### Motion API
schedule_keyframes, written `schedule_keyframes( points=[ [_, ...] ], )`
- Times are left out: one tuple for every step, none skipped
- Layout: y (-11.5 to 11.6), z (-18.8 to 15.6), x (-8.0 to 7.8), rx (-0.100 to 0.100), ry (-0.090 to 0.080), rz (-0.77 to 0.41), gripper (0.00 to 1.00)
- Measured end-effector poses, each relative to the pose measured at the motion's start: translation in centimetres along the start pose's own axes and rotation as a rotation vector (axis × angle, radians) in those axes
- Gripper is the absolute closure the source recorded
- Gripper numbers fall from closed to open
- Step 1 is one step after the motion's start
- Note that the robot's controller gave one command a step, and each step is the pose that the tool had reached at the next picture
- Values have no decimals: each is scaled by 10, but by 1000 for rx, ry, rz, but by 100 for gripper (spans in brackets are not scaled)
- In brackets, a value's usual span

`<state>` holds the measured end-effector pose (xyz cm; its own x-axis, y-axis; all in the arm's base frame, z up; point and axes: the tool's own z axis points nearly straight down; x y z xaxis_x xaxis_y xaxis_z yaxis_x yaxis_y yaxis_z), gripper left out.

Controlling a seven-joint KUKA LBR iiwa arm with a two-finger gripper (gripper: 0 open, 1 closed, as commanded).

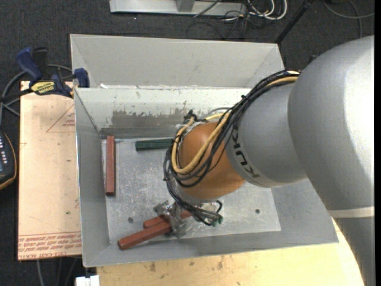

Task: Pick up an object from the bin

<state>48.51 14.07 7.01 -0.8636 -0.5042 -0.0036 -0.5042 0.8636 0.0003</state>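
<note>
My gripper (174,218) is low in the bin's front middle, mostly hidden under the arm's orange cover and cables. It sits right on the inner end of a short red-brown bar (156,222). A longer red-brown bar (141,236) lies just in front of that one, slanting toward the bin's front-left corner, and its right end also runs under the gripper. I cannot see whether either bar is gripped.
A long red-brown bar (110,165) lies along the left wall. A dark green bar (153,143) lies near the back wall, left of the arm. The arm covers the bin's middle and back right.
</note>
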Motion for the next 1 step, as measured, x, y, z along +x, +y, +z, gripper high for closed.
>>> schedule_keyframes(
  points=[
    [-19,-142,-14,3,-7,-36,100]
  ],
)
